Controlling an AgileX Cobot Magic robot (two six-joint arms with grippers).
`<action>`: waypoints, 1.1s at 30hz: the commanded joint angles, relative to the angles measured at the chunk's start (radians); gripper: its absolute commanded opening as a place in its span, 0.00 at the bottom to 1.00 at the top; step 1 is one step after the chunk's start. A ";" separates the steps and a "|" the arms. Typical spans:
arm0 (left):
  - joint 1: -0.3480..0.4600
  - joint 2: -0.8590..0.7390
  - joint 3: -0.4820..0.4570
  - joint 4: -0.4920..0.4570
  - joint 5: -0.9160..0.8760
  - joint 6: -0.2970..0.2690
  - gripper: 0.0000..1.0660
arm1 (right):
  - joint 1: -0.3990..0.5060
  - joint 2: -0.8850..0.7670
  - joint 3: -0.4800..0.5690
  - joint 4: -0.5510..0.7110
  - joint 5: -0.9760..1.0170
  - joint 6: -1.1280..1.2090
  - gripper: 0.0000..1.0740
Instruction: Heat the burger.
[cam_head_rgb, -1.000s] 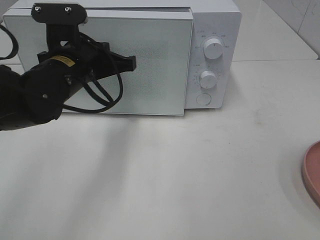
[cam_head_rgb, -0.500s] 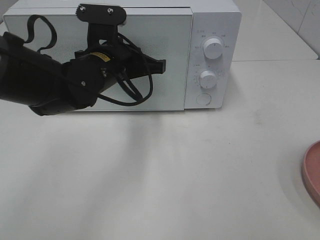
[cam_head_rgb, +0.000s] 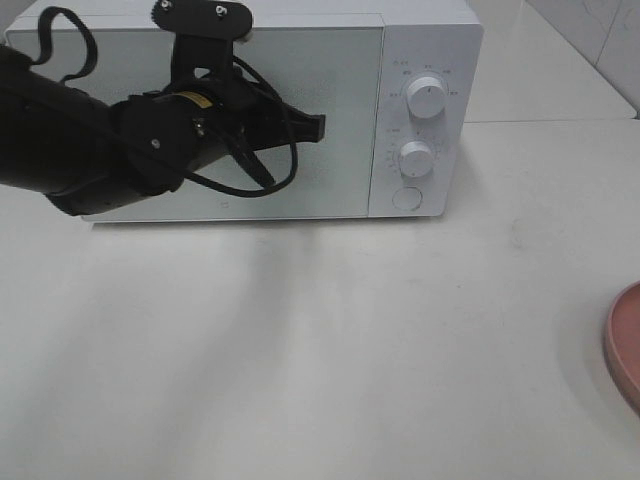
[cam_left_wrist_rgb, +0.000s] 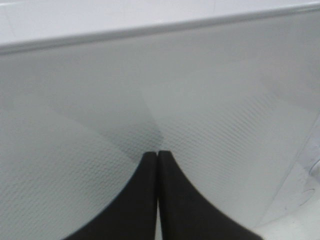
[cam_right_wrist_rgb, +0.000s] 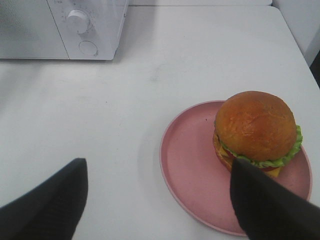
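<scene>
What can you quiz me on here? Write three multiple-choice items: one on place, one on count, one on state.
1. The burger sits:
A. on the plate
B. on the bare table
C. in a bowl

2. The microwave has how many dials?
A. one
B. two
C. four

3. The left gripper is:
A. shut
B. wide open
C. holding a cup

Key:
1 A, the bun rests on the pink plate.
2 B, one dial sits above the other.
3 A, its fingertips meet against the door.
</scene>
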 joint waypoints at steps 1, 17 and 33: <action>0.005 -0.080 0.086 -0.014 -0.005 0.002 0.00 | -0.005 -0.026 0.001 -0.002 -0.007 -0.010 0.70; 0.010 -0.251 0.201 -0.020 0.466 0.016 0.33 | -0.005 -0.026 0.001 -0.002 -0.007 -0.010 0.70; 0.203 -0.324 0.201 0.204 1.035 -0.162 0.79 | -0.005 -0.026 0.001 -0.002 -0.007 -0.010 0.70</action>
